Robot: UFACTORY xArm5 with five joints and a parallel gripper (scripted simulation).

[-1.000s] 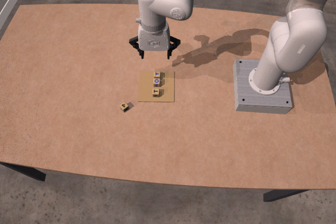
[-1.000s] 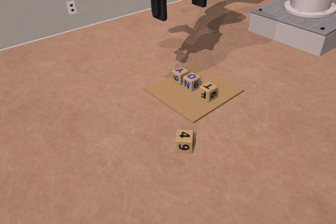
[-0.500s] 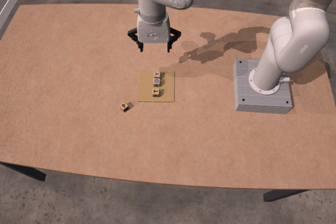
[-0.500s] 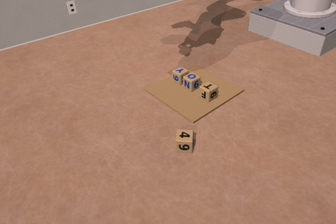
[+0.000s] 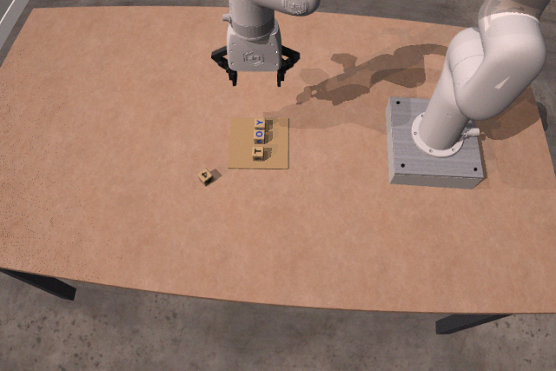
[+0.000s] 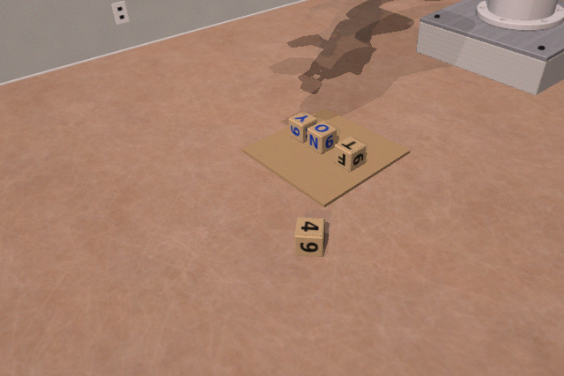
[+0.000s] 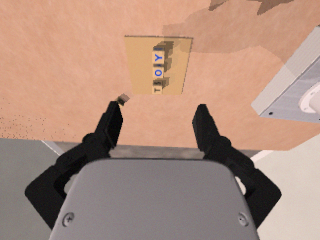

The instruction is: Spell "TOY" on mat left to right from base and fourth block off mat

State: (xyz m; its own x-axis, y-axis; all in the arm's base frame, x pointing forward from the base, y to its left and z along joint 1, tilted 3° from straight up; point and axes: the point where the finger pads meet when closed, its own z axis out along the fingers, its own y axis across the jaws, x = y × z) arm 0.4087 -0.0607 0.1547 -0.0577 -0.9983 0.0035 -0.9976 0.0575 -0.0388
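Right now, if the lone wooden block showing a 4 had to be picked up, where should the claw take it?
Come straight down on the small wooden cube with the black 4 on top and close on two opposite side faces. It lies flat on the brown table, off the tan mat, with nothing beside it. The open claw must turn to match its strong skew.
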